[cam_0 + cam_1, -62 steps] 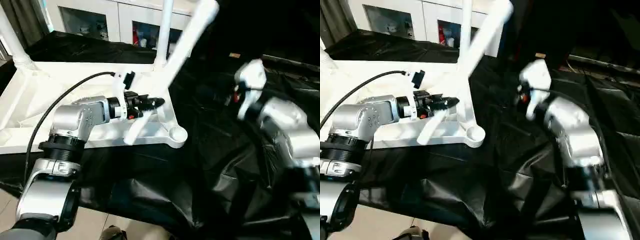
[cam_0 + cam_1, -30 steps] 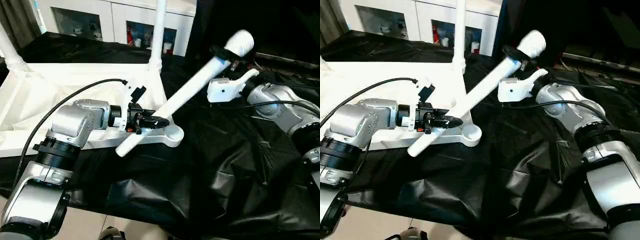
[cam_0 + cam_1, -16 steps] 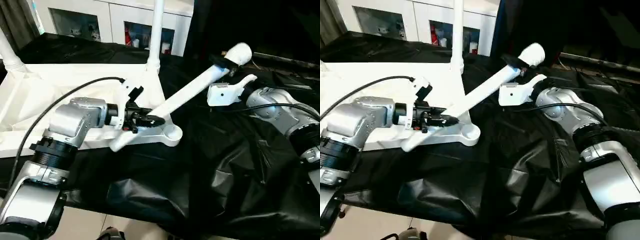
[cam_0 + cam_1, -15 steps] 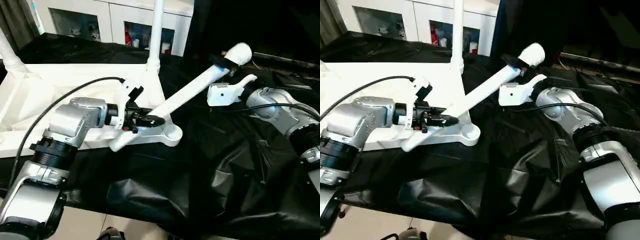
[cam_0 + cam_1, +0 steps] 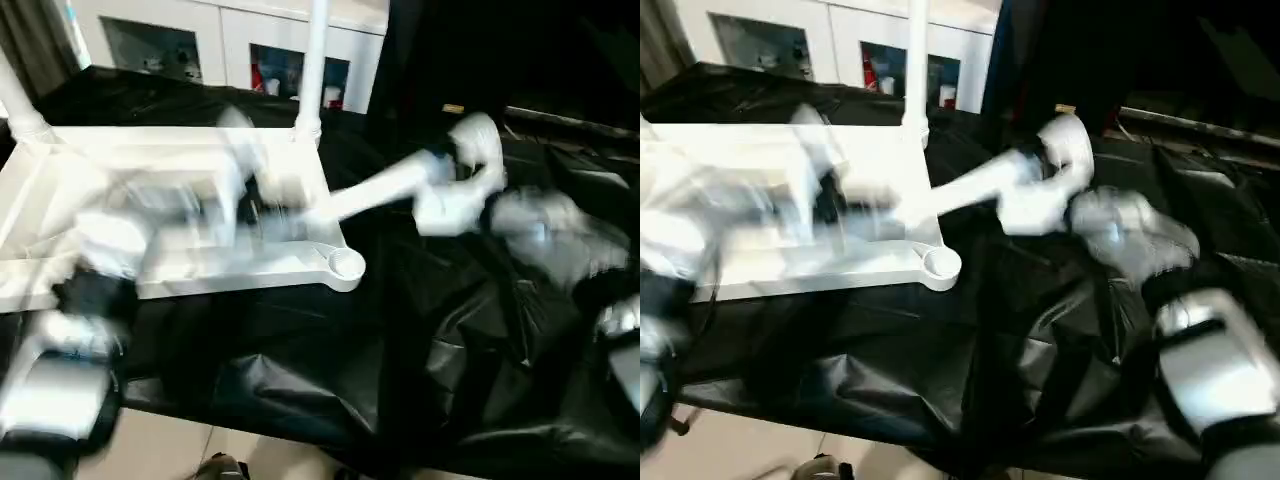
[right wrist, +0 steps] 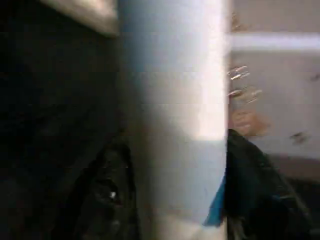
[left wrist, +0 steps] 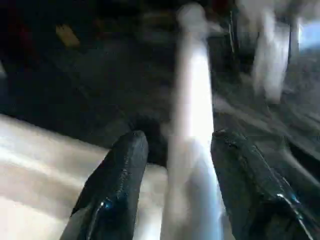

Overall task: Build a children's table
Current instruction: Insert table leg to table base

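The white tabletop (image 5: 60, 195) lies underside up on the left, with one leg (image 5: 313, 60) upright at its far right corner and another (image 5: 18, 100) at the far left. A loose white leg (image 5: 385, 185) slants low from above the tabletop's near right corner out to the right. My left gripper (image 7: 179, 137) straddles that leg (image 7: 192, 150); one finger (image 7: 117, 180) stands a little off it. My right gripper (image 6: 175, 150) is shut on the leg's (image 6: 172, 100) far end, with a finger (image 6: 250, 190) against each side. Both arms are smeared by motion.
An open round socket (image 5: 347, 265) sits at the tabletop's near right corner. Wrinkled black cloth (image 5: 450, 340) covers the work table to the right and in front. White cabinets (image 5: 240, 45) stand behind. Pale floor (image 5: 210, 450) runs along the near edge.
The loose leg has swung lower and flatter, and its far end has dropped. My right jaws have closed onto it while my left jaws have widened. Both arms are moving.
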